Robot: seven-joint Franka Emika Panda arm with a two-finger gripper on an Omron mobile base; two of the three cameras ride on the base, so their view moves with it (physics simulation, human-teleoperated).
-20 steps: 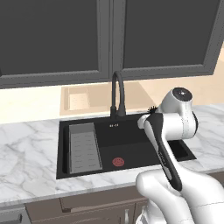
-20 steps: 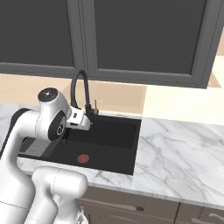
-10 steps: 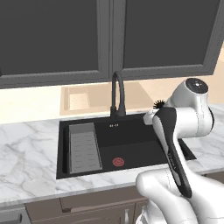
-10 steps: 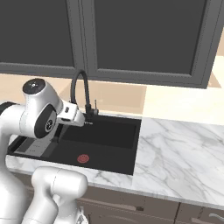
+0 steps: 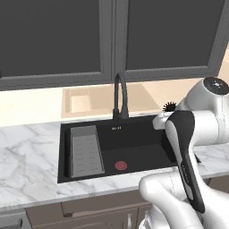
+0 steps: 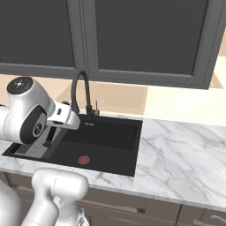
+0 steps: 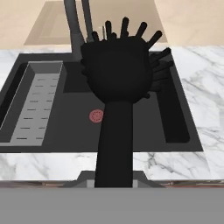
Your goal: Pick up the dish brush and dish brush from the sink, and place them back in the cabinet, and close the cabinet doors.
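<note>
Tool (image 7: pixel 113 177) grips the black dish brush (image 7: pixel 117 87) by its handle above the sink (image 7: pixel 175 131).

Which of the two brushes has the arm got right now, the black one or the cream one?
The black dish brush: its bristly round head and thick dark handle rise straight from the shut gripper, lifted above the sink. I can't spot the cream one.
</note>
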